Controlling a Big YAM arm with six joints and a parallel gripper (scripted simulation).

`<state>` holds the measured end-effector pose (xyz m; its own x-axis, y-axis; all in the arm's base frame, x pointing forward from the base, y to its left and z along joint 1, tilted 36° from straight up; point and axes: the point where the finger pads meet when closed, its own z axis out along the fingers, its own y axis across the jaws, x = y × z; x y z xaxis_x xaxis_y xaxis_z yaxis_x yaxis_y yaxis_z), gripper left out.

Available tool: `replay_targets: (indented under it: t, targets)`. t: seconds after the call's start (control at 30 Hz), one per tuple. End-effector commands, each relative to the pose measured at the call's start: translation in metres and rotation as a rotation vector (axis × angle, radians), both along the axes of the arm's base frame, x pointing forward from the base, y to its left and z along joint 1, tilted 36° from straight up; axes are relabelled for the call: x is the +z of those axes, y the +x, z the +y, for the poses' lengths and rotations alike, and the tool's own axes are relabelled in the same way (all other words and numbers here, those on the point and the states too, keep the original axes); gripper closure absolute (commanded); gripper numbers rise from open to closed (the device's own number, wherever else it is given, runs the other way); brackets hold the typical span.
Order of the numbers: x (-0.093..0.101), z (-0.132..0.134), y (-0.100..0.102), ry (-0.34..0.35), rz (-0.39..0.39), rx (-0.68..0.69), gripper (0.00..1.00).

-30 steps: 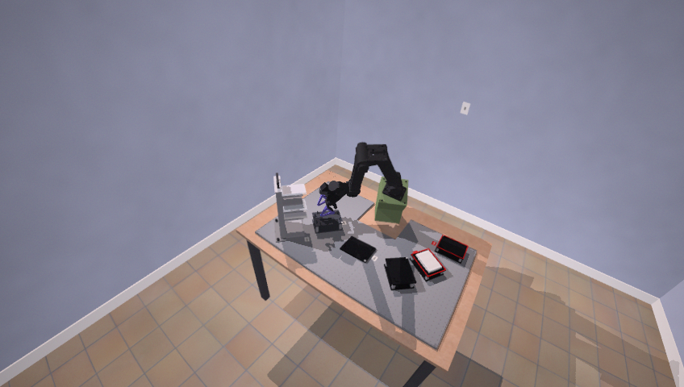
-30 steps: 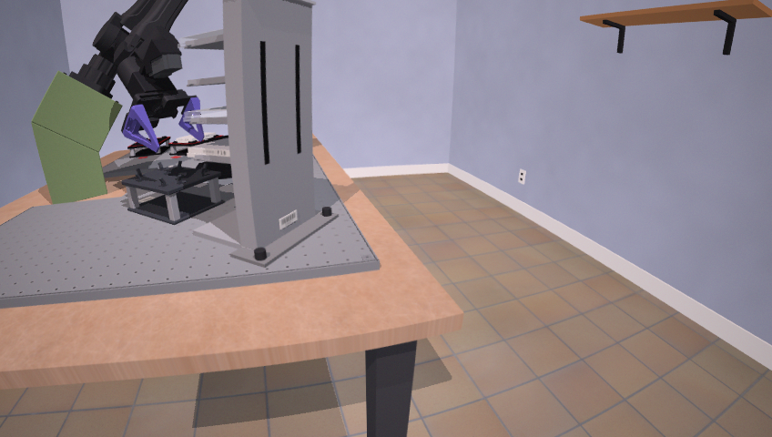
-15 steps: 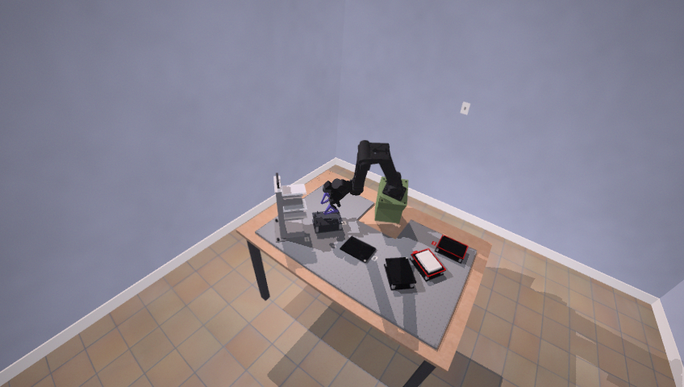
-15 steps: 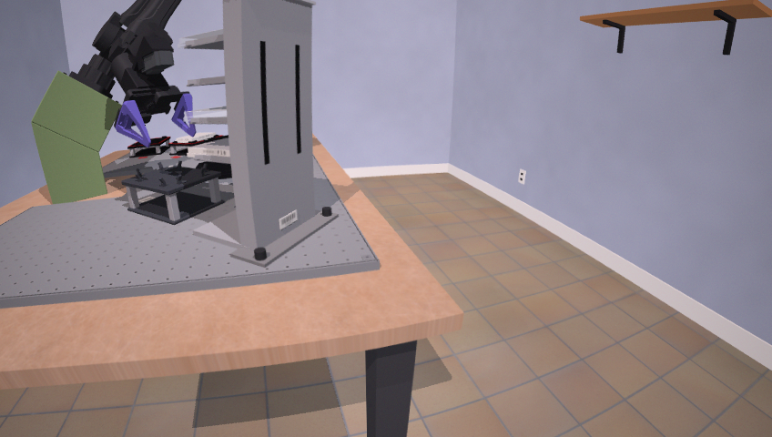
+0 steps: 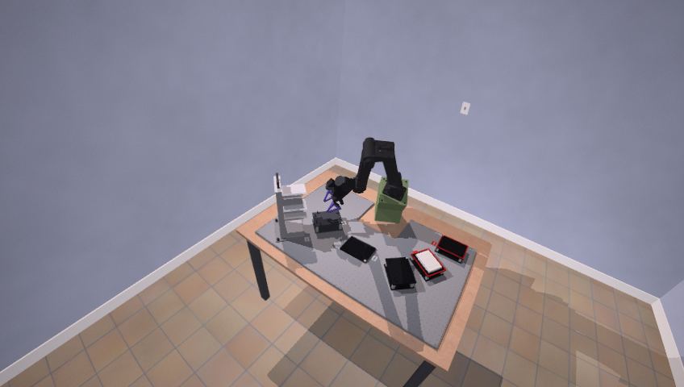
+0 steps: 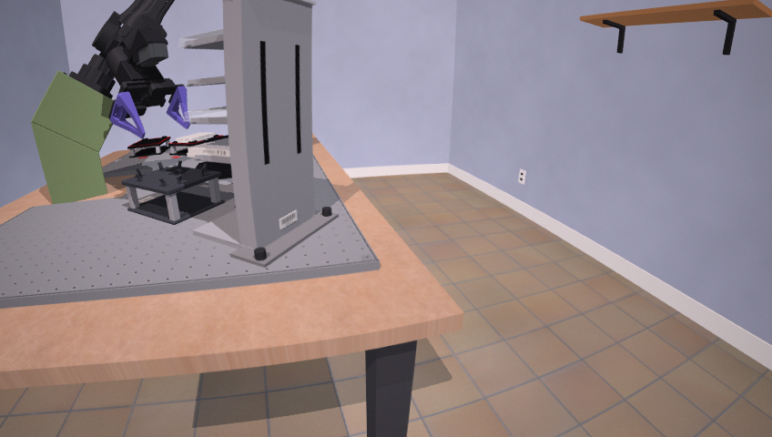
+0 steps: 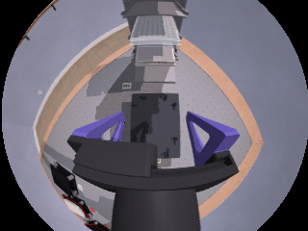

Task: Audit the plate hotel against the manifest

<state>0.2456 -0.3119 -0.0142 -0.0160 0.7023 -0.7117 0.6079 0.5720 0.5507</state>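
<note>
matt grey metal breadboard (image 6: 162,254) with a dotted hole grid; smooth wood-look table edge (image 6: 217,330); matt grey hotel tower (image 6: 270,135); matt purple plastic-looking fingers (image 6: 126,115).

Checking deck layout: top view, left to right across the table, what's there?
Plate hotel → raised black nest under the open gripper → flat black nest → black nest → red-framed nest with white plate → red-framed nest.
</note>
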Motion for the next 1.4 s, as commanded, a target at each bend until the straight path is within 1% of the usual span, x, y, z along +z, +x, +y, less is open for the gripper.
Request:
replay_targets:
  t: [0.0,0.1,0.5,0.6,0.67,0.87,1.17,1.23,1.37]
  targets:
    - [0.011,-0.005,-0.01,-0.028,-0.004,-0.017,0.0]
    - [0.012,-0.004,-0.012,-0.028,-0.004,-0.017,0.0]
    - [0.019,0.005,-0.027,-0.028,-0.003,-0.016,0.0]
    - [0.029,0.0,-0.031,-0.036,-0.006,-0.016,0.0]
    - [0.029,0.0,-0.031,-0.036,-0.006,-0.016,0.0]
    - [0.051,-0.013,-0.04,-0.057,-0.011,-0.016,0.0]
    - [0.08,-0.022,-0.057,-0.066,-0.01,-0.015,0.0]
    - [0.08,-0.022,-0.057,-0.066,-0.01,-0.015,0.0]
    - [0.093,-0.025,-0.064,-0.07,-0.01,-0.015,0.0]
